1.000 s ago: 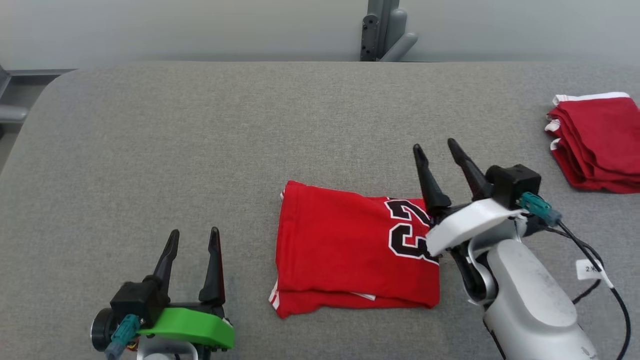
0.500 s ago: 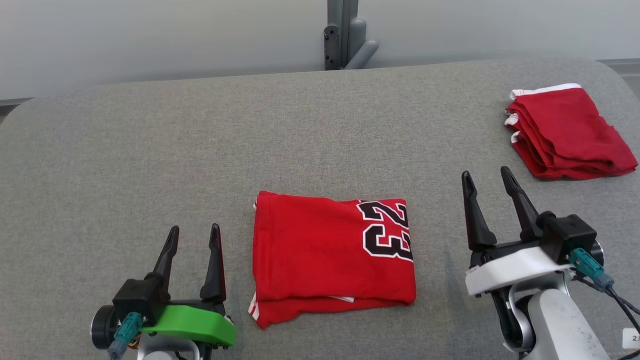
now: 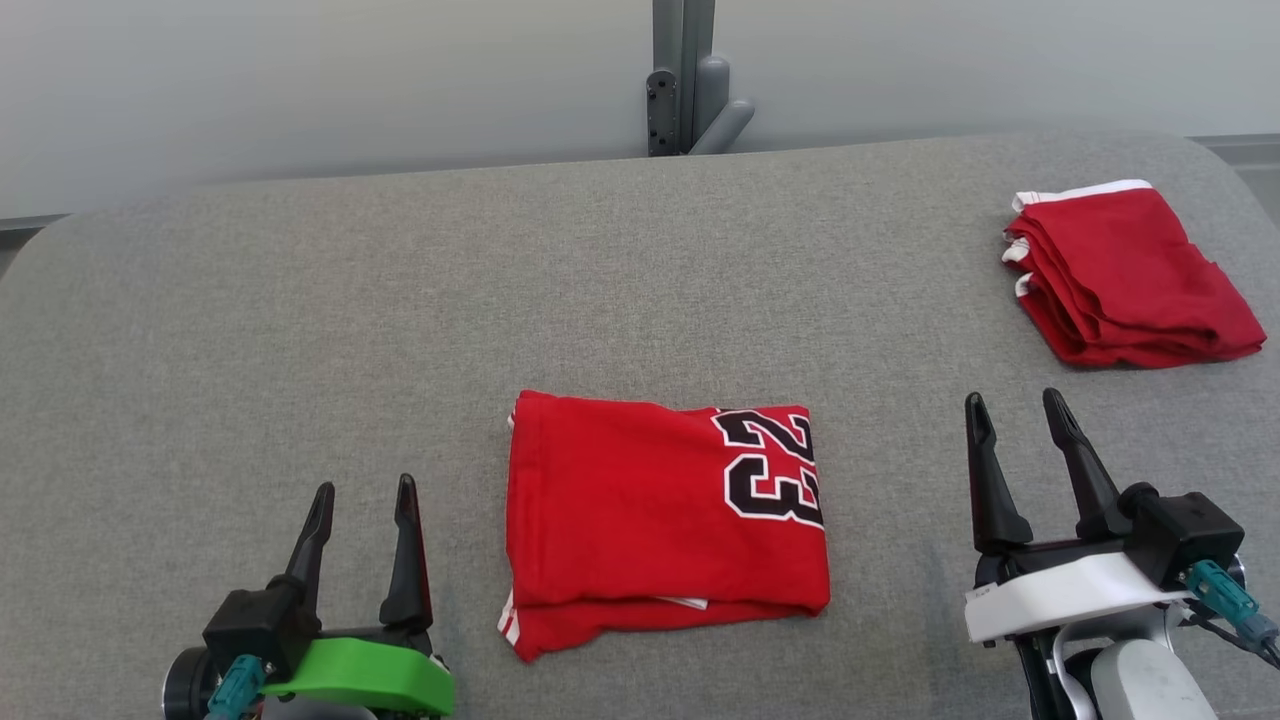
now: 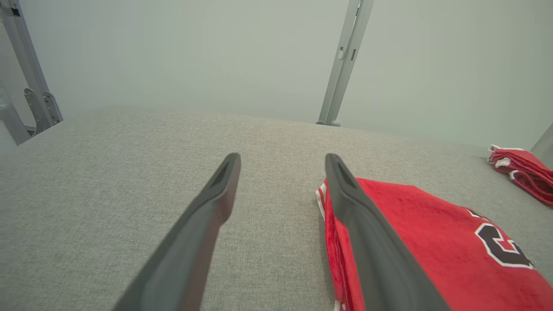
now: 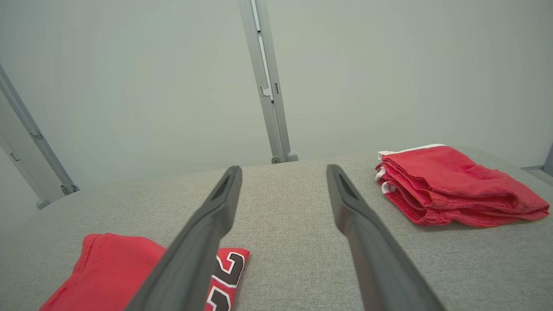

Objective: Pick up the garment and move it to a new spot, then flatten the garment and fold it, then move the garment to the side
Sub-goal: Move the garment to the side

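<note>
A grey fabric-covered desk with rounded corners stands before a pale wall and a grey metal post. The garment lies at the desk's front middle, between the left end effector and the right end effector, touching neither. Both are released and empty. The garment is red, folded into a rectangle, with a white-edged black number 23. Another folded red pile lies far right.
</note>
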You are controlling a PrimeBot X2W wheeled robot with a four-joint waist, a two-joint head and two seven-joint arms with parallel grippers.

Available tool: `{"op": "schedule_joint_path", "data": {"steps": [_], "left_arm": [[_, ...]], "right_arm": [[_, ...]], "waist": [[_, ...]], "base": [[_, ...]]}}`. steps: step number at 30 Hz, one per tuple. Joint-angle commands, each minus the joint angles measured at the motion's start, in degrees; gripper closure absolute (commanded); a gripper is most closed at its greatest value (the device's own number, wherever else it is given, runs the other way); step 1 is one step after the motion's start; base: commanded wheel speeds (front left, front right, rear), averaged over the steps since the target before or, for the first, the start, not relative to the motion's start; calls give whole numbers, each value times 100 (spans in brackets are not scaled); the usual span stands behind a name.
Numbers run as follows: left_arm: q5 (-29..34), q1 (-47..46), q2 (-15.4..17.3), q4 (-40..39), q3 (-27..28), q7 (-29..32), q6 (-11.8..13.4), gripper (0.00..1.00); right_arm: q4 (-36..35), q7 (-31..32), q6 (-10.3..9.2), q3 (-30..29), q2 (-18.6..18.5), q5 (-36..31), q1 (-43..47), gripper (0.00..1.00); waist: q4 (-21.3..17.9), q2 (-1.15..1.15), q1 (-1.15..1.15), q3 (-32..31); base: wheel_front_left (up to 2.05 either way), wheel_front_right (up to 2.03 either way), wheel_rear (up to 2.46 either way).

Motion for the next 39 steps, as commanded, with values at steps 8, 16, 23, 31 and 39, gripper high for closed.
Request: {"op": "schedule_joint_path", "data": {"steps": [8, 16, 23, 31, 39], "left_arm": [[131, 100, -33, -39, 105, -16, -55, 0], [186, 123, -80, -33, 149, -17, -88, 0], [195, 125, -116, -25, 192, -17, -117, 0], [239, 114, -154, 17, 164, -17, -164, 0], [261, 104, -194, 75, 153, -17, -202, 0]], "right_arm": [[-3, -20, -2, -8, -6, 29, 32, 0], [44, -20, -2, 17, -6, 56, 17, 0], [104, -20, -2, 23, -6, 40, -39, 0], [632, 745, -2, 84, -10, -79, -411, 0], [1431, 2020, -2, 552, -421, 750, -806, 0]], "waist": [[16, 8, 0, -31], [55, 8, 0, -55], [79, 8, 0, -57], [172, 8, 0, -55], [443, 8, 0, 0]], "base": [[0, 0, 0], [0, 0, 0], [0, 0, 0], [0, 0, 0], [0, 0, 0]]}}
